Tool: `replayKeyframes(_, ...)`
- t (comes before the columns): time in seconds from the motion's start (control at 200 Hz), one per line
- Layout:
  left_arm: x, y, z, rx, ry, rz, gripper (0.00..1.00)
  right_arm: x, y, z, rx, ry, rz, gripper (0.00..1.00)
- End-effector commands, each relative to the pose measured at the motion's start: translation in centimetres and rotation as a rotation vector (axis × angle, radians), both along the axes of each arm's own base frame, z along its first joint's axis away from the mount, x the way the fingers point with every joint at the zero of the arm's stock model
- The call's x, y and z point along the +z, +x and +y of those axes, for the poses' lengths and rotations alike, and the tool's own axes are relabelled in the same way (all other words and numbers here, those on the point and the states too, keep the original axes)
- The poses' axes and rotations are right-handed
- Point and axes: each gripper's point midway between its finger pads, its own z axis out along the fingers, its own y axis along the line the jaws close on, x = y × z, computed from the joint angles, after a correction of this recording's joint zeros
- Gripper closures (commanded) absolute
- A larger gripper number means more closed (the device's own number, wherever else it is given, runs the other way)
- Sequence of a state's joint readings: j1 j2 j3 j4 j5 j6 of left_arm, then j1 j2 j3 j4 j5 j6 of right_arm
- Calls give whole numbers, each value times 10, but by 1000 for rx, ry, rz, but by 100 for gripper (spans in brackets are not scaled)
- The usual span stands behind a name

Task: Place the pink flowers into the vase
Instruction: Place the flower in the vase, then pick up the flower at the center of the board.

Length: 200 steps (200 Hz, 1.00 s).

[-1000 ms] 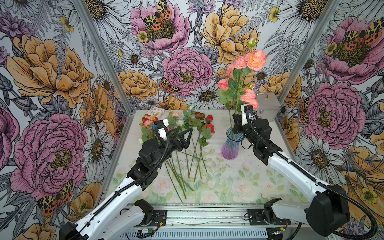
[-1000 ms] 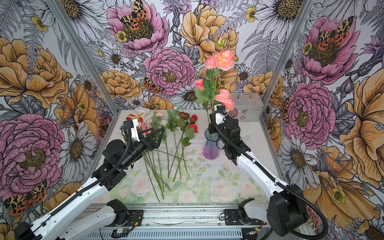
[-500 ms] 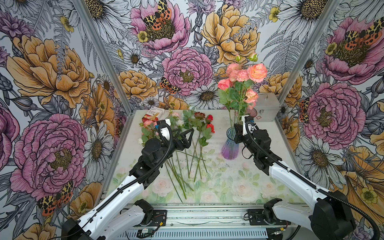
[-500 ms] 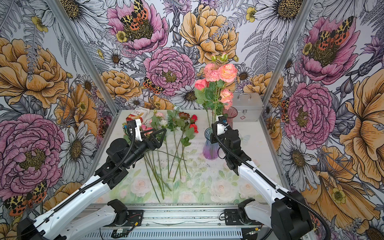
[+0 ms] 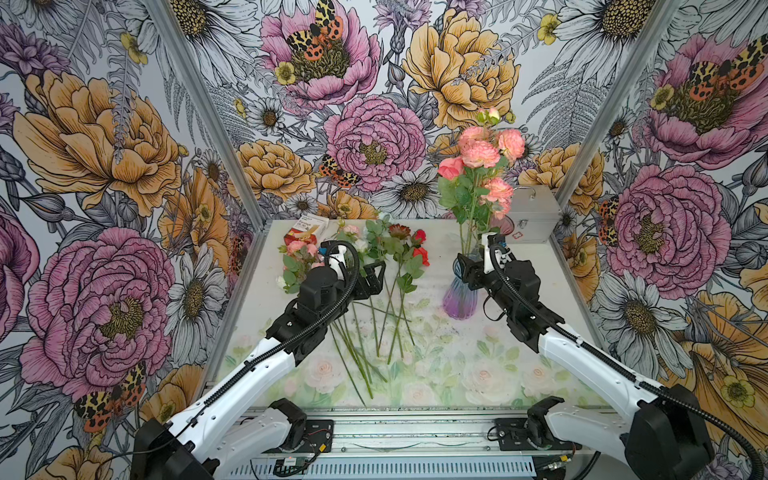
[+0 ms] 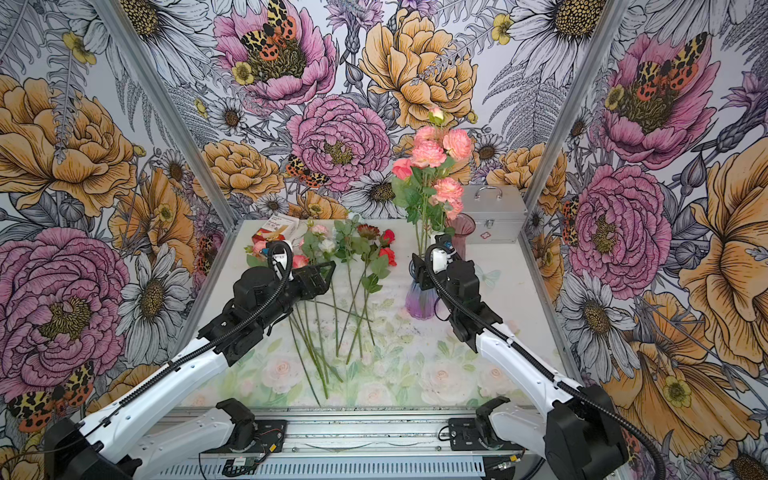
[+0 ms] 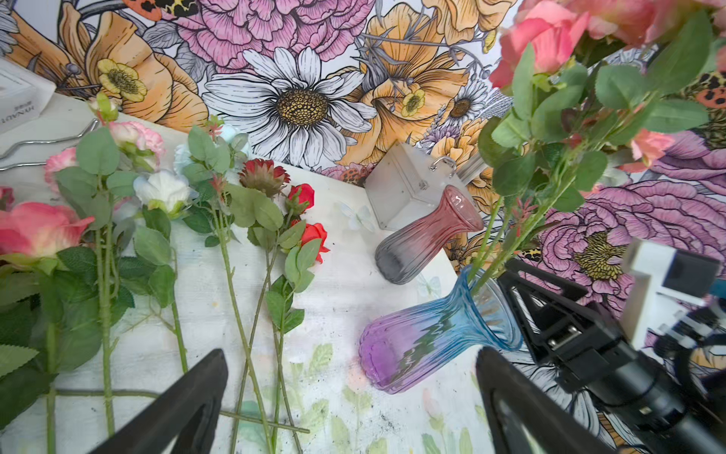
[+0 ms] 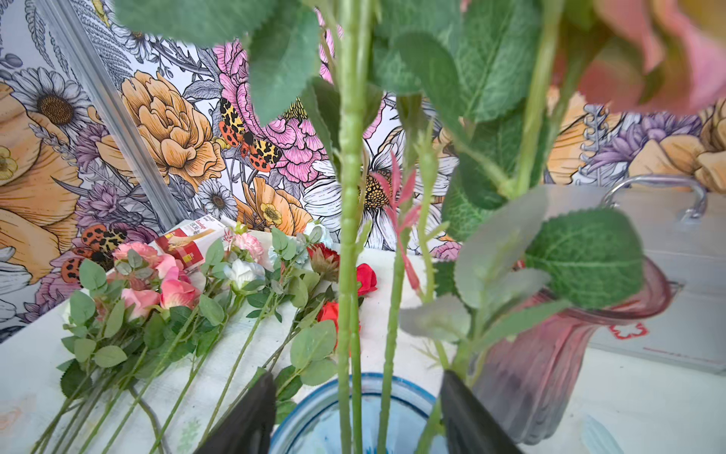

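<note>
The right gripper (image 8: 355, 377), jaws apart, sits at the mouth of the blue-purple vase (image 5: 459, 299), its arm stretched low from the near right. Between the jaws the pink flowers (image 5: 478, 153) stand upright in the vase, stems vertical, blooms up. The left gripper (image 5: 375, 272), spread wide, hovers over loose stems (image 7: 105, 314) on the table (image 5: 478, 332); pink roses (image 5: 296, 248) lie far left, heads pointing far.

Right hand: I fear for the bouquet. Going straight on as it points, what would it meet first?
Probably the green stems of the pink flowers standing in the blue-and-purple ribbed glass vase; they rise between the fingertips of the open right hand, though how close is unclear.
</note>
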<state>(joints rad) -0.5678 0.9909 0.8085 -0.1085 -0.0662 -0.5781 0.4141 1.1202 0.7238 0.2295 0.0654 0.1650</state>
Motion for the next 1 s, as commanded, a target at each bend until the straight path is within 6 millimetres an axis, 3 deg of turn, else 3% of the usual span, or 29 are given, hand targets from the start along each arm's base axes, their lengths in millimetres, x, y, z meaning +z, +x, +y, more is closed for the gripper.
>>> replayKeyframes(0.0, 3, 4, 16, 82, 27, 1, 1, 35, -6, -5, -28, 23, -58, 23)
replayKeyframes(0.17, -8, 8, 30, 144, 80, 31, 2, 47, -15, -7, -24, 30, -78, 11)
replayKeyframes(0.365, -32, 11, 33, 131, 87, 144, 1, 52, -20, -8, -26, 27, -81, 8)
replayKeyframes(0.635, -46, 17, 58, 218, 79, 230, 2, 63, -36, -10, -27, 34, -110, 1)
replayKeyframes(0.87, -90, 22, 75, 266, 129, 455, 1, 92, -56, -13, -15, 36, -164, 1)
replayKeyframes(0.996, -111, 18, 83, 287, 169, 558, 1, 114, -67, -4, 34, 28, -205, 0)
